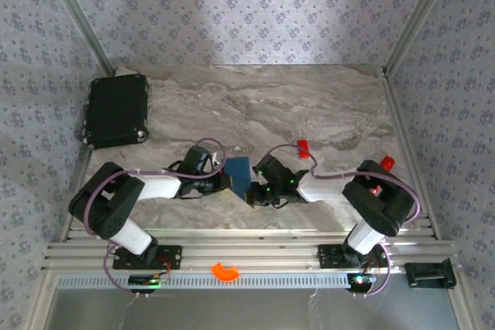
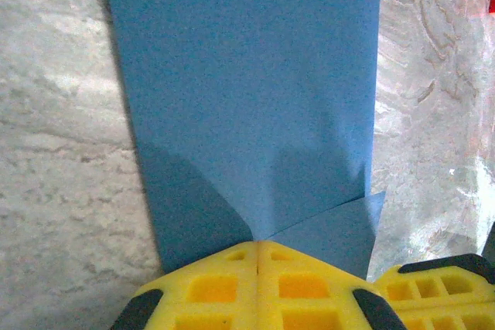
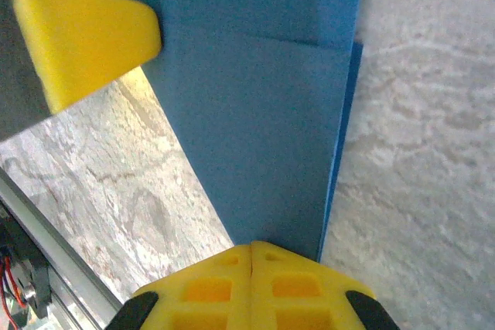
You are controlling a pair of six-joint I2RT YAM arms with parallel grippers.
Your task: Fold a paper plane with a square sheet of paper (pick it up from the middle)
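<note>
The square sheet of paper (image 1: 239,173) is dark blue and folded into a layered band. It lies between my two grippers on the marble table. It has no paper plane outline. In the left wrist view the paper (image 2: 247,90) fans out from the tip of my left gripper (image 2: 257,243), with creases meeting there and a slanted flap at the right. The yellow jaws are shut on it. In the right wrist view the paper (image 3: 263,113) runs up from my right gripper (image 3: 251,245), also shut on it. The left gripper's yellow finger (image 3: 77,32) touches its far corner.
A black case (image 1: 116,110) lies at the table's back left. A small red block (image 1: 303,145) sits just behind the right gripper (image 1: 255,191). An orange curved piece (image 1: 225,270) rests on the near rail between the arm bases.
</note>
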